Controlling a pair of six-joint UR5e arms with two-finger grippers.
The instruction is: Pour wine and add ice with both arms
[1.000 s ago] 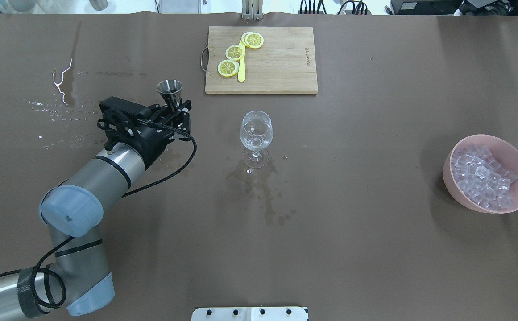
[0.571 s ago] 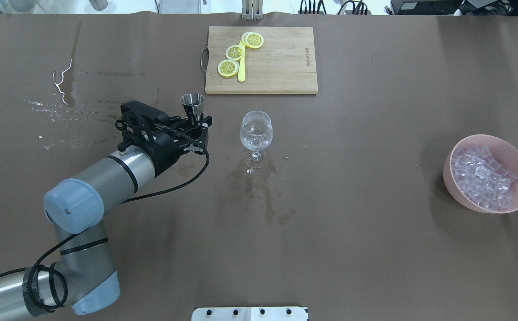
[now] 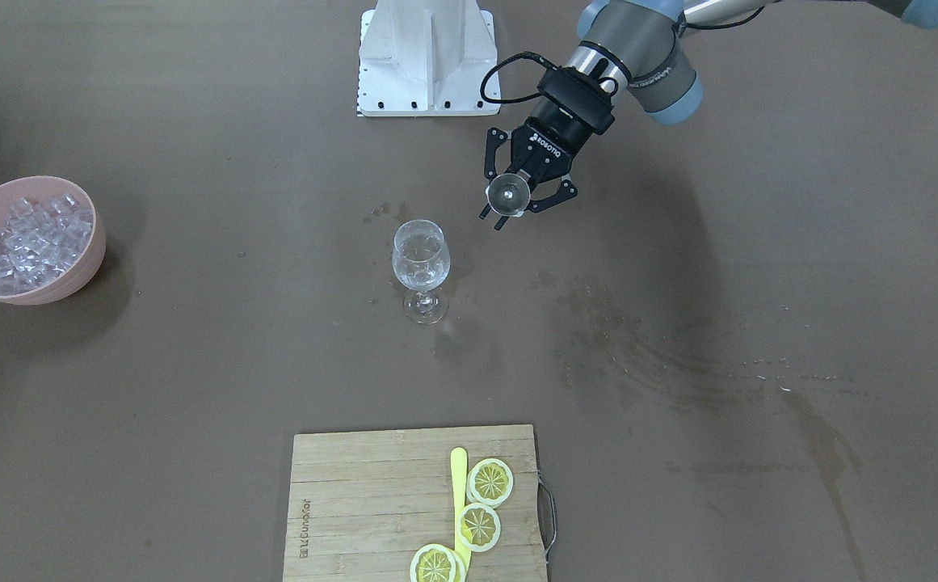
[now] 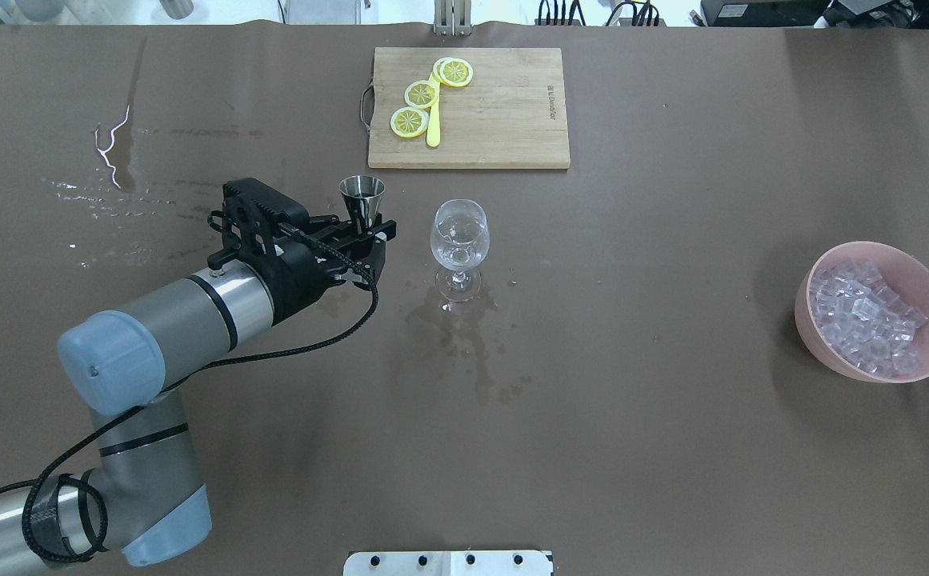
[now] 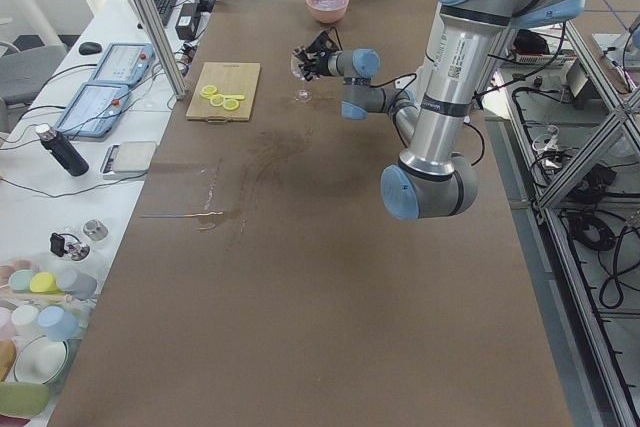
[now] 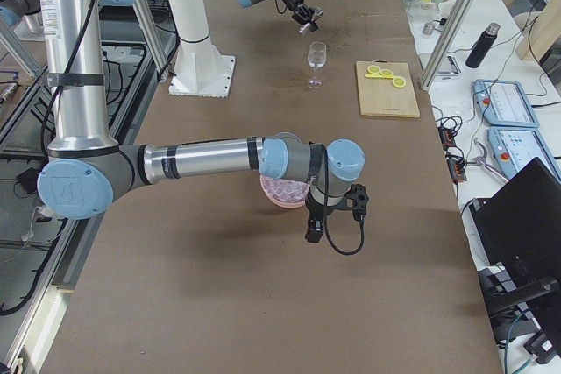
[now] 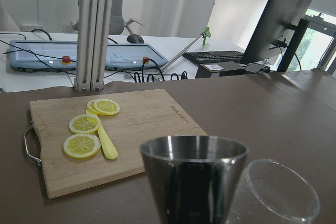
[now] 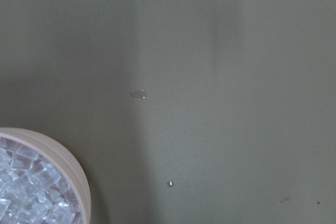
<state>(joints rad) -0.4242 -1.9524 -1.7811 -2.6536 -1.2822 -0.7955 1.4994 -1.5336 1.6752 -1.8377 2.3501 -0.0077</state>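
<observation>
My left gripper [image 4: 366, 226] is shut on a steel jigger [image 4: 362, 196] and holds it upright above the table, just left of the wine glass [image 4: 459, 236] with clear liquid in it. In the front view the left gripper [image 3: 517, 202] and the jigger [image 3: 510, 194] sit up and right of the glass [image 3: 420, 259]. The left wrist view shows the jigger [image 7: 194, 182] close beside the glass rim [image 7: 281, 192]. The ice [image 4: 864, 316] fills a pink bowl [image 4: 808, 320] at the right. My right gripper [image 6: 317, 227] hangs by that bowl [image 6: 280, 194]; it is wide open.
A wooden cutting board [image 4: 496, 112] with lemon slices [image 4: 422, 94] and a yellow knife lies at the far middle. Wet patches [image 4: 464, 336] mark the brown cover by the glass and at the left. The white base block [image 3: 428, 56] stands on the robot's side.
My left gripper has moved right with the jigger, from well left of the glass to close beside it. The glass, bowl and board have not moved.
</observation>
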